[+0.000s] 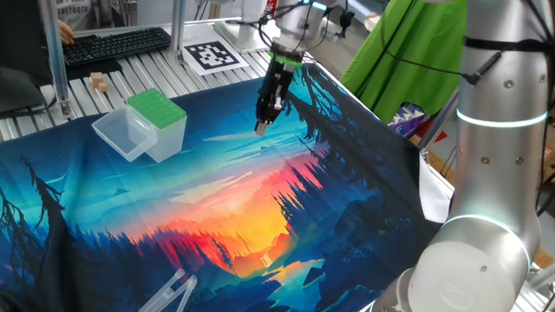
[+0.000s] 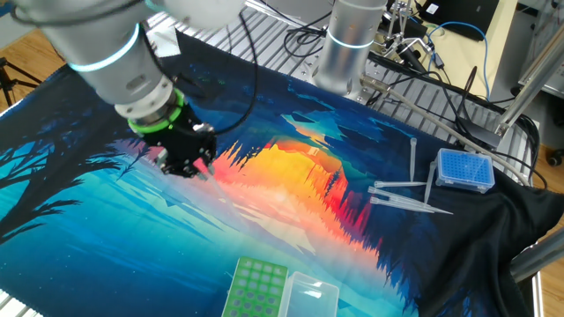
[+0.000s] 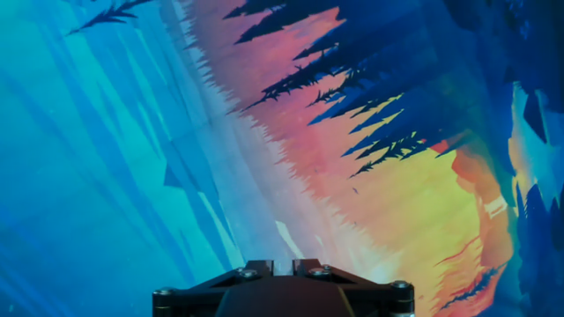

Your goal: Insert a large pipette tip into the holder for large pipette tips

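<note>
The holder for large pipette tips (image 1: 158, 109) has a green perforated top and stands at the cloth's far left, its clear lid (image 1: 124, 135) folded open. It also shows in the other fixed view (image 2: 256, 286). Slender translucent pieces, a large pipette tip (image 2: 412, 205) among them, lie flat on the cloth beside a blue box. My gripper (image 1: 261, 127) hangs above the cloth, far from the tips and well to the side of the holder. It also shows in the other fixed view (image 2: 201, 169) and the hand view (image 3: 283, 262). Its jaws stand almost together and a large pipette tip hangs between them.
A blue tip box (image 2: 465, 169) stands by the loose pieces. Two clear plastic tubes (image 1: 173, 293) lie at the cloth's near edge. A keyboard (image 1: 113, 45) and a printed marker (image 1: 212, 56) sit behind the cloth. The robot base (image 2: 352, 44) and cables stand beyond it.
</note>
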{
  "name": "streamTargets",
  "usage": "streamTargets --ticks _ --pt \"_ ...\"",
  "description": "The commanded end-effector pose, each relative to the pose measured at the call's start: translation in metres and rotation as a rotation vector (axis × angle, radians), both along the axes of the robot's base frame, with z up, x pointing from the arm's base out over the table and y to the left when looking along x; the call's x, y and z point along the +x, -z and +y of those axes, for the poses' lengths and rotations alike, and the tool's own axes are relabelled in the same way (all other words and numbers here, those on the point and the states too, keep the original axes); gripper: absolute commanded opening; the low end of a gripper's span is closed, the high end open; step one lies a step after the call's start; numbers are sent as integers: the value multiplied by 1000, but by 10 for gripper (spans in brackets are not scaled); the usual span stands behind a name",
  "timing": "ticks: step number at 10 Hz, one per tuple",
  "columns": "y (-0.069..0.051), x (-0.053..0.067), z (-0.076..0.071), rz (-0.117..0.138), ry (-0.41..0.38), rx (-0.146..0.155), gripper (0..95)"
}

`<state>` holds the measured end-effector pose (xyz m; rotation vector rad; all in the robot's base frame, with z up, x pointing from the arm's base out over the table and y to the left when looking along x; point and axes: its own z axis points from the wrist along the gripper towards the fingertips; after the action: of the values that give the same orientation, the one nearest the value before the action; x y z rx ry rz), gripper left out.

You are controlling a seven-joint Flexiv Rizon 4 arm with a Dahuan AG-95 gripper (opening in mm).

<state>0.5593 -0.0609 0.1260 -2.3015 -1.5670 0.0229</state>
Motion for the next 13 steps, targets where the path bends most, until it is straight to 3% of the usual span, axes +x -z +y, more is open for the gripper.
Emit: streamTargets --ticks 1,3,6,10,11,13 --pt "-17 2 4 7 -19 -5 0" --pt "-33 -2 10 -1 -46 -21 0" --pt "-62 -3 23 -17 -98 -78 0" --pt "-84 -6 35 -24 -126 -100 0" --pt "-89 -7 37 -33 -150 -127 0" --pt "-95 -7 41 -53 -244 -225 0"
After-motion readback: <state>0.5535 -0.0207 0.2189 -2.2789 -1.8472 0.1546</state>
